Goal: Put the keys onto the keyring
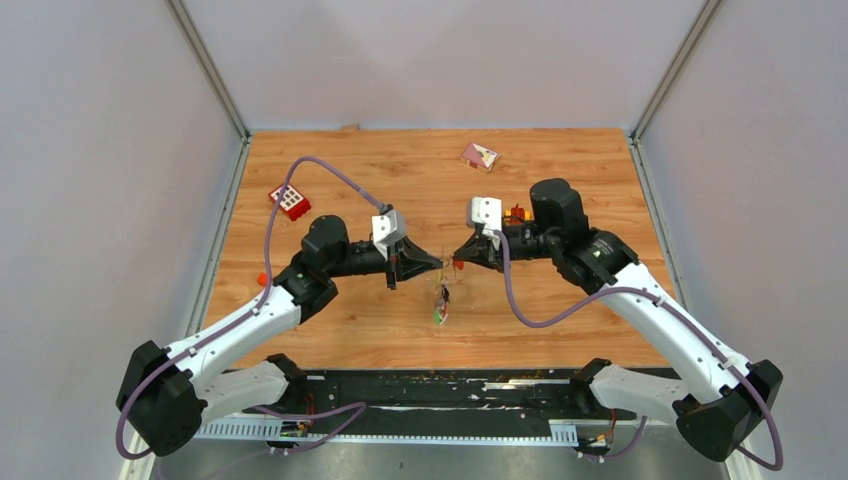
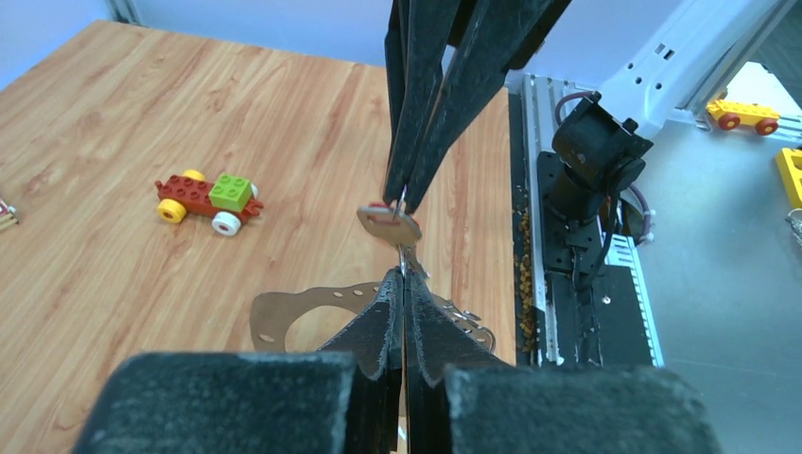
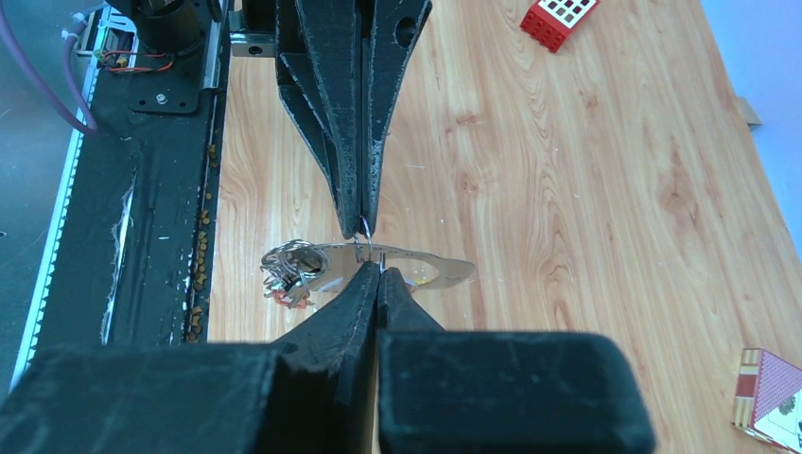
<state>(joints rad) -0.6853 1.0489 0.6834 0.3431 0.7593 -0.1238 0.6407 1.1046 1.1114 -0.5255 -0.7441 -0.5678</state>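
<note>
Black rail (image 1: pixel 430 390) runs along the near tabletop (image 1: pixel 560 330) edge, with both arm bases on it.

Keys (image 3: pixel 288 274) are next out: a tangled bunch with bits of red and green, hanging above mid-tabletop just nearer than the gripper tips. They are at the near end of the keyring (image 3: pixel 430 268) and touching it. The keyring is a flat silvery loop with holes along its band, passing under the meeting point of the two grippers. It hangs well off the wood.

Left gripper (image 1: pixel 436 265) is closed tight, fingers together, reaching in from the left and pointing at the right one. A thin bit of wire or metal sits at its tips; can't tell if it's actually pinched.

Right gripper (image 1: pixel 459 262) is also closed tight and comes in from the right, tip to tip with the left, almost touching. It pinches the top of one small key (image 2: pixel 390 222), which has a tan head with a red edge. The key sits between the two sets of tips, above the keyring.

Toy car (image 2: pixel 208 197) of red, green and yellow bricks is behind the right gripper. Red block (image 1: pixel 290 202) with white squares is far left. Patterned block (image 1: pixel 479 155) is near the far edge.
</note>
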